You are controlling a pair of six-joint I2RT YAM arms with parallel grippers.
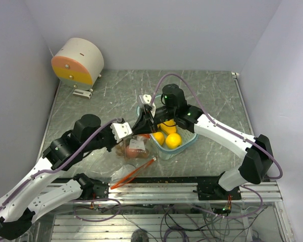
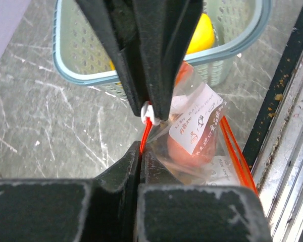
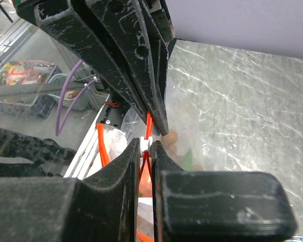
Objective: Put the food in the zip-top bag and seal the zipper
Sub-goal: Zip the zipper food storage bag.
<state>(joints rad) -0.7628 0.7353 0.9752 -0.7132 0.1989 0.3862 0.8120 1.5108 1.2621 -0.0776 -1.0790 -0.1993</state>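
Observation:
The clear zip-top bag (image 1: 135, 149) with an orange zipper (image 1: 133, 174) hangs between both grippers, just left of the basket. My left gripper (image 1: 139, 126) is shut on the orange zipper track (image 2: 144, 137). My right gripper (image 1: 148, 115) is shut on the white slider (image 3: 147, 144), fingertip to fingertip with the left. In the bag lie a dark red fruit (image 2: 193, 150) and brown grapes (image 3: 177, 139). Yellow lemon-like fruits (image 1: 172, 140) lie in the light-blue basket (image 1: 190, 141); one shows in the left wrist view (image 2: 203, 33).
A round white-and-orange device (image 1: 78, 63) stands at the back left. A metal rail (image 1: 166, 187) runs along the table's front edge, just below the bag. The basket (image 2: 86, 55) stands just right of the bag. Walls close in on the left, the back and the right.

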